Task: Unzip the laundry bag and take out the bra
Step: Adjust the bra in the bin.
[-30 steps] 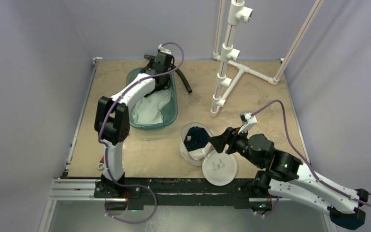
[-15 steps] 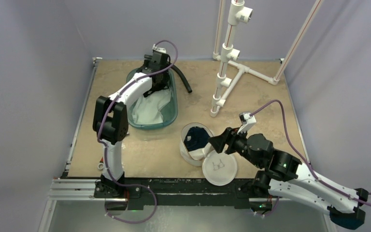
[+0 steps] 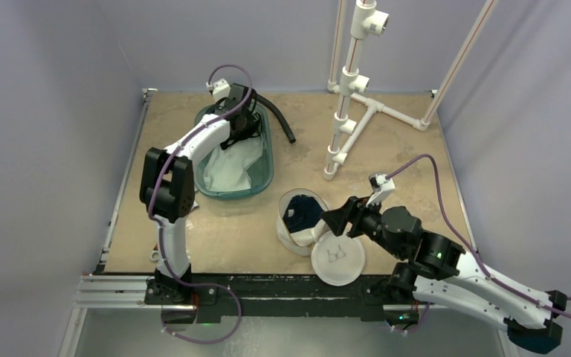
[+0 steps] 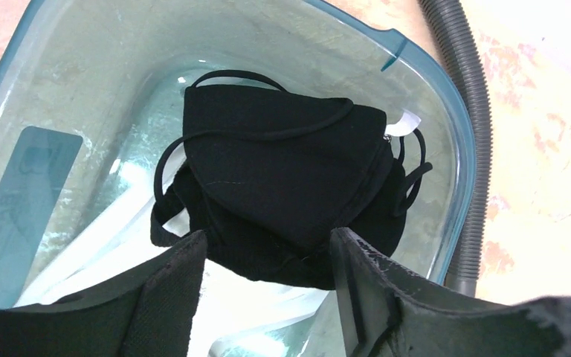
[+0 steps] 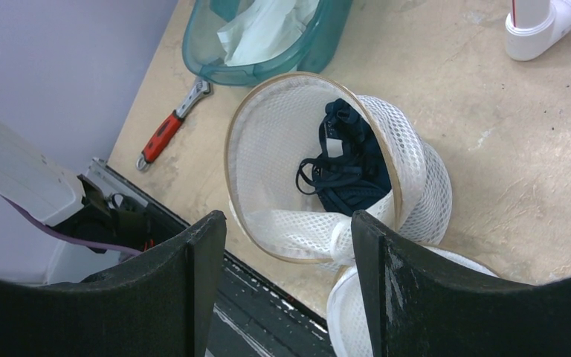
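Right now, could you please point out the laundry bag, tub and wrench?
laundry bag (image 5: pixel 425 186), right wrist view, outer mesh wall
tub (image 4: pixel 82 59), left wrist view, inner wall
wrench (image 5: pixel 165 134), right wrist view, red handle

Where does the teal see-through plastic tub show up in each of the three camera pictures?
Top external: the teal see-through plastic tub sits left of centre, toward the far side of the table.
Left wrist: it fills nearly the whole picture, seen from close above.
Right wrist: at the top edge, left of centre, partly cut off.
Shared landmark: the tan mottled tabletop borders it in all three.
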Robot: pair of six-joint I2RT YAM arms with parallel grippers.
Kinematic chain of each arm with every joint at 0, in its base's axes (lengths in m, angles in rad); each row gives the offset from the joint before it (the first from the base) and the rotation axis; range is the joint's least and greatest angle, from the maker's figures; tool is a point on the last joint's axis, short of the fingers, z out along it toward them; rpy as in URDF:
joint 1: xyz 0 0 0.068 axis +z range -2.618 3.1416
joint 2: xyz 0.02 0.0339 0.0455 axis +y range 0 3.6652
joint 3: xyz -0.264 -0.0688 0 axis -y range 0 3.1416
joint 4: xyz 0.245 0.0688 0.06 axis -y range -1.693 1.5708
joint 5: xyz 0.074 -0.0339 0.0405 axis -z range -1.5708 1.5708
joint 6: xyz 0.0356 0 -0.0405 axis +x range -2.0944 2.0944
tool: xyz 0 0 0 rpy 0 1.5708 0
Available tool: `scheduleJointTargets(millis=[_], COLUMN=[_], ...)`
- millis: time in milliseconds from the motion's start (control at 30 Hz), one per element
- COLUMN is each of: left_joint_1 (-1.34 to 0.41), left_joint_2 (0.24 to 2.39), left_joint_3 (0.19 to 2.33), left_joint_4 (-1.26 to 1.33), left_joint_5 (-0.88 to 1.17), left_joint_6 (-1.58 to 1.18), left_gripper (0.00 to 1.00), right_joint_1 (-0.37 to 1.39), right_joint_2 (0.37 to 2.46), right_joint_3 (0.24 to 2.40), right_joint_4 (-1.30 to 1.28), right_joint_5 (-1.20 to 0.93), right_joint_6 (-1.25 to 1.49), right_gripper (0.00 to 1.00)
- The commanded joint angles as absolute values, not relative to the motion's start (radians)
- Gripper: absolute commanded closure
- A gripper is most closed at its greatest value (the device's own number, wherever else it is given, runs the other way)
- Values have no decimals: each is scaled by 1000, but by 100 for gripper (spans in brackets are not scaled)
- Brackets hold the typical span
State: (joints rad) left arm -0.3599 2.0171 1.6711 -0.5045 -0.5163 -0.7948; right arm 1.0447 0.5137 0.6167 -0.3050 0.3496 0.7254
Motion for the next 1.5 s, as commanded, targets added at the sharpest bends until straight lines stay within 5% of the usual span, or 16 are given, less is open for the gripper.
scheduleJointTargets(millis=[0, 300, 433, 1133, 1467], left_joint_1=[-348, -341, -336, -352, -353], left_joint_2=[2018, 2052, 2042, 1468, 1610], left_joint_3=[1728, 1717, 1714, 1549, 1474], left_joint_4=[-545, -544, -547, -415, -489], left_joint_5=[-546, -494, -475, -587, -303], left_joint_6=[-912, -837, -794, -240, -144], left_gripper=[42, 67, 100, 100, 100], right_joint_1=[1041, 1041, 1040, 1041, 1041], right_joint_2=[499, 497, 494, 474, 462], right_joint_3=[610, 606, 606, 603, 601], right_joint_4=[-292, -285, -287, -277, -284], right_joint_5=[372, 374, 373, 368, 377], right_joint_6=[720, 716, 718, 715, 721], right_gripper=[34, 34, 34, 34, 35])
